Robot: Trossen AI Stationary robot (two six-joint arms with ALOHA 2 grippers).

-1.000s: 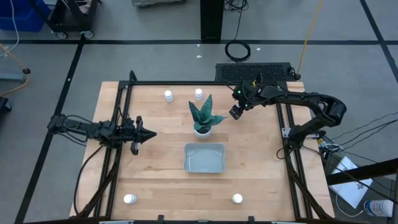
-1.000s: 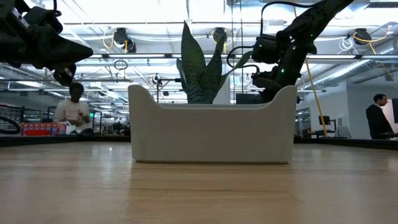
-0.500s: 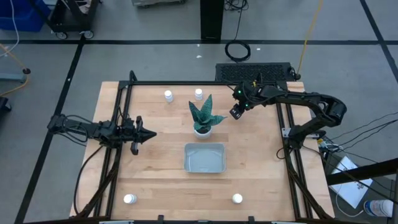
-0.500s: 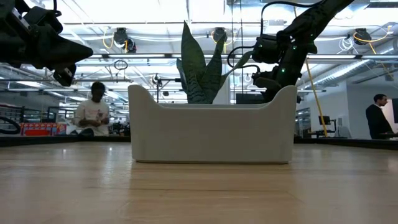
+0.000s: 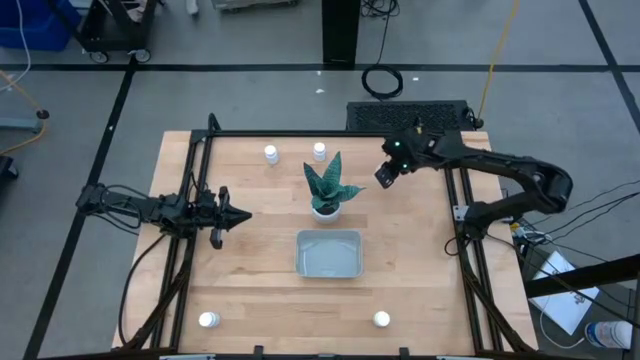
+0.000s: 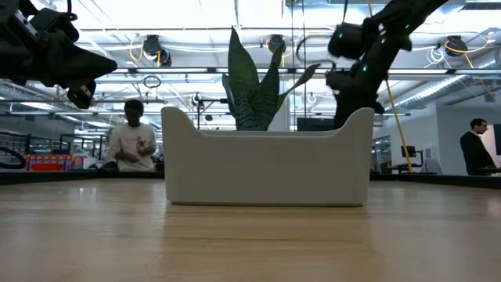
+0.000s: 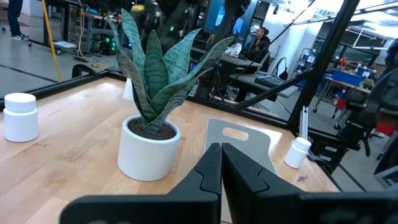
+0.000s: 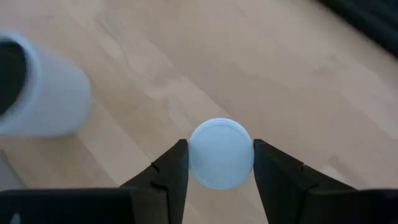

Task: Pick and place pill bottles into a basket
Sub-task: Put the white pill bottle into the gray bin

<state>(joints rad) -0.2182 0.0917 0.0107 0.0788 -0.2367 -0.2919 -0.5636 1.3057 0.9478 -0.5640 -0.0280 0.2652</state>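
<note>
My right gripper [image 5: 385, 176] hangs over the far right of the table, right of the plant, shut on a white pill bottle [image 8: 221, 154] whose round cap faces the wrist camera. Two more pill bottles [image 5: 271, 153] [image 5: 319, 151] stand on their bases at the far edge. Two others [image 5: 208, 320] [image 5: 381, 319] stand near the front edge. The pale grey-blue basket [image 5: 329, 253] lies flat at the table's middle. My left gripper [image 5: 238, 213] waits shut at the left, pointing level toward the plant. My right gripper pinches the pill bottle between its two fingers [image 8: 171, 173], one on each side at the cap's rim [image 8: 194, 155]. The fingers slant down from the table's far right. The bottle is lifted clear of the wood.
A white pot with a green spiky plant [image 5: 325, 192] stands just beyond the basket, close to my right gripper. In the right wrist view the pot [image 8: 46, 93] shows blurred beside the bottle. A black frame rail [image 5: 300, 134] borders the table. People stand in the room behind.
My right gripper has risen with the pill bottle and drawn slightly toward the table's far right corner, away from the plant. Most of that happened in the last half second. A person in the background has walked along.
</note>
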